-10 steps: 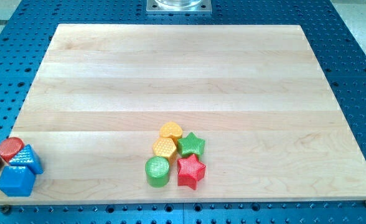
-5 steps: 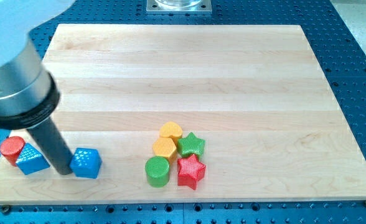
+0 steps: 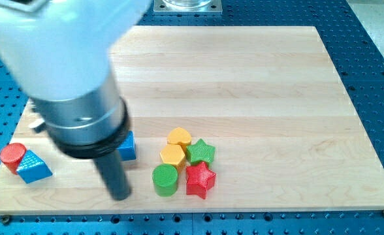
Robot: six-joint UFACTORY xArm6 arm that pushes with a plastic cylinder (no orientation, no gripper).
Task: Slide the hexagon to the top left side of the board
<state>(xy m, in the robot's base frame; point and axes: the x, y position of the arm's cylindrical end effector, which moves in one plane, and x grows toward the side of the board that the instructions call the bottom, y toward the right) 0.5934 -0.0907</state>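
Board with eight coloured blocks, rod tip down near the bottom edge.

Nearest the bottom edge: my tip (image 3: 120,194), a plain rod end with no jaws to spread or press, apart from every block; just to its right, green cylinder (image 3: 165,179) and red star (image 3: 200,179), side by side. Bottom left corner: blue triangular block (image 3: 32,167) touching red cylinder (image 3: 12,156). Next row up: yellow hexagon (image 3: 172,155) beside green star (image 3: 201,151), centre-bottom of the board (image 3: 244,78). Blue cube (image 3: 127,145), partly hidden behind the arm. Farthest of the cluster: orange rounded block (image 3: 179,137), touching the hexagon.
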